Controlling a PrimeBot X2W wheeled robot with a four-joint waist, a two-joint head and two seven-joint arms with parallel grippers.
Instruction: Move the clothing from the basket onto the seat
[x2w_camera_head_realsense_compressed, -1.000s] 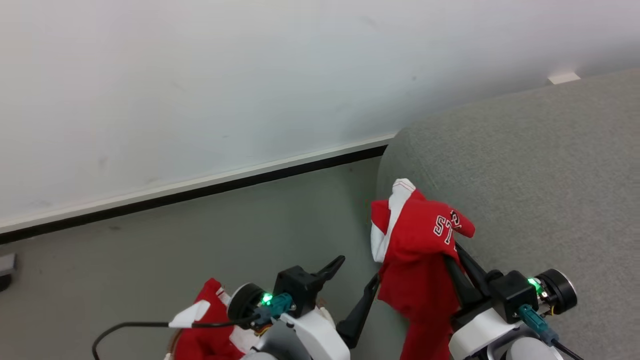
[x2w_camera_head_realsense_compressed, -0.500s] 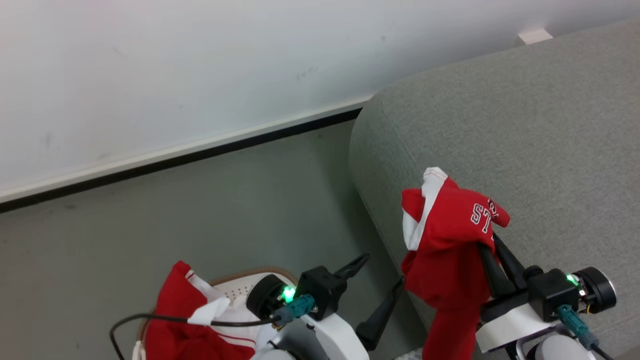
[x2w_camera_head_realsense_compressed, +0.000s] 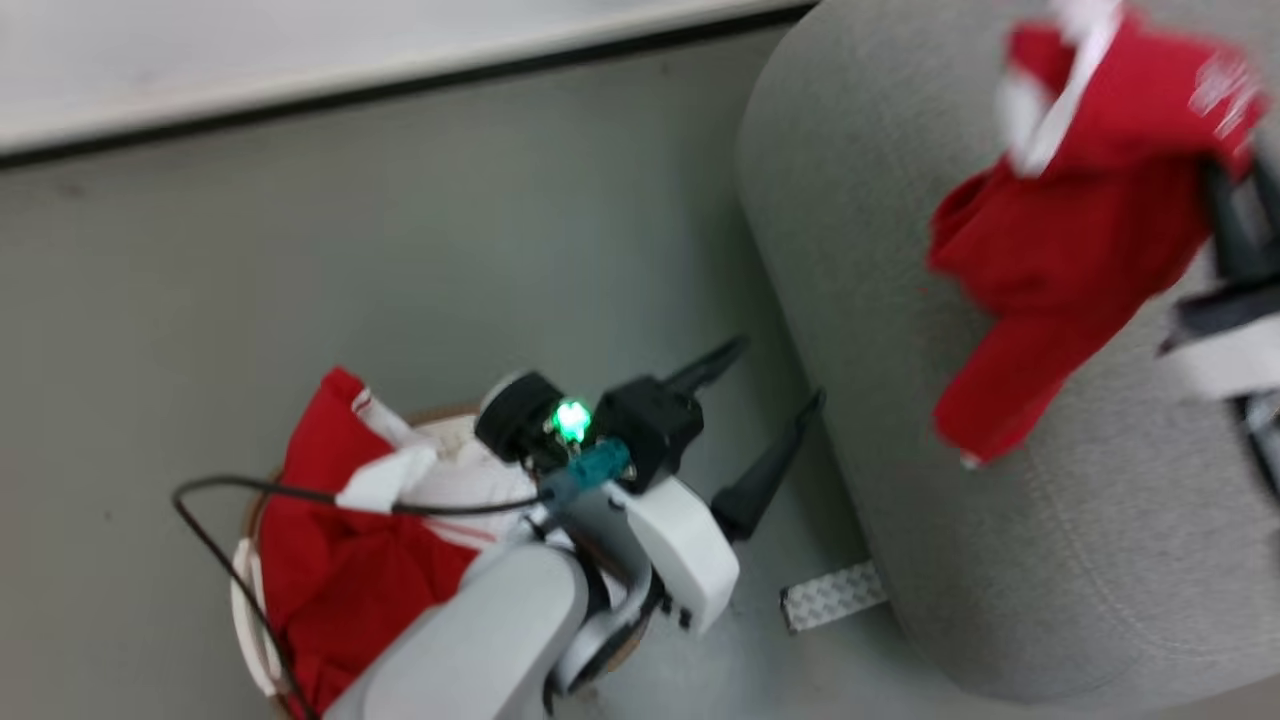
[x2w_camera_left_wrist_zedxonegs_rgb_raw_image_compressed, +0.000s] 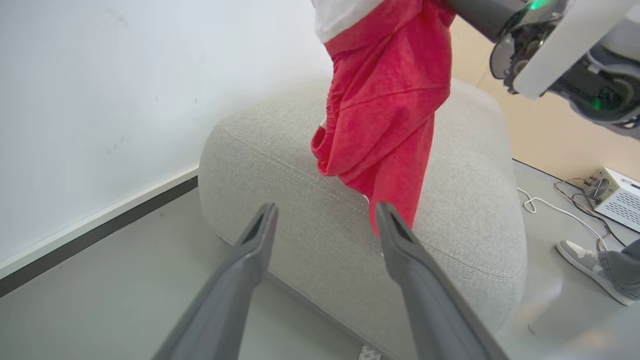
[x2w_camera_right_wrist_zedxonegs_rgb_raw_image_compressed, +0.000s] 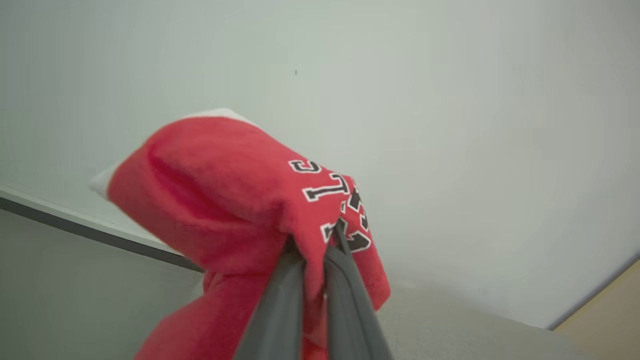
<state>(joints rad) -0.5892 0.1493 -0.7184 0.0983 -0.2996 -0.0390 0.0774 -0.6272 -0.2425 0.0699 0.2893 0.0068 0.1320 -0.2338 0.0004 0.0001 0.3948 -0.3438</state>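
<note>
Lab; wired electronics box (x2w_camera_left_wrist_zedxonegs_rgb_raw_image_compressed: 618, 198)

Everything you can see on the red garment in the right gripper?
The garment is thin red fabric with white trim and black, white-edged lettering, partly legible. The right gripper is shut on a bunched fold near the print; the rest hangs crumpled over the seat. Whether its tail touches the seat can't be told.

A plain white wall (x2w_camera_left_wrist_zedxonegs_rgb_raw_image_compressed: 100, 75) meets a smooth grey floor (x2w_camera_head_realsense_compressed: 300, 230) along a dark skirting strip (x2w_camera_left_wrist_zedxonegs_rgb_raw_image_compressed: 95, 235). Well away from the wall, a white cabled box (x2w_camera_left_wrist_zedxonegs_rgb_raw_image_compressed: 617, 197) sits on the floor.
</note>
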